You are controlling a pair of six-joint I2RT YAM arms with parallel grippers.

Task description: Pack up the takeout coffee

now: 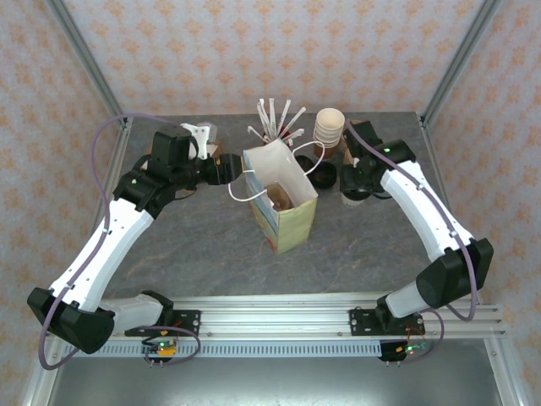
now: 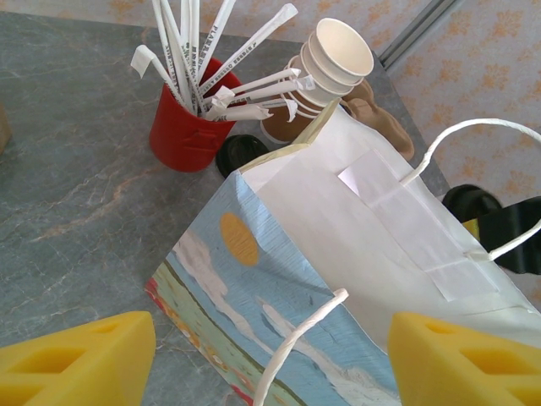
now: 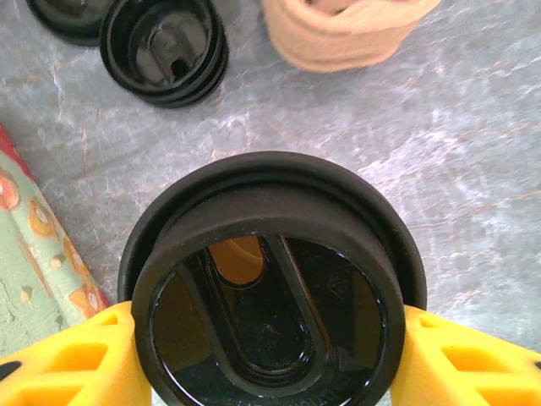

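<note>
Packing has hardly begun. The small cream paper cup with a round black plastic lid is held up over the surface's right side, outside the tall white paper bag with painted sides. The right tool is clenched on the cup at its glossy, ridged lid. The left tool is released, straddling the bag's twisted-paper handle.

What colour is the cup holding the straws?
The straw cup is red; left wrist view shows it best.

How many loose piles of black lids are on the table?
2: a stack beyond the takeout coffee, a second one beside it, cropped. The bag may hide more.
</note>
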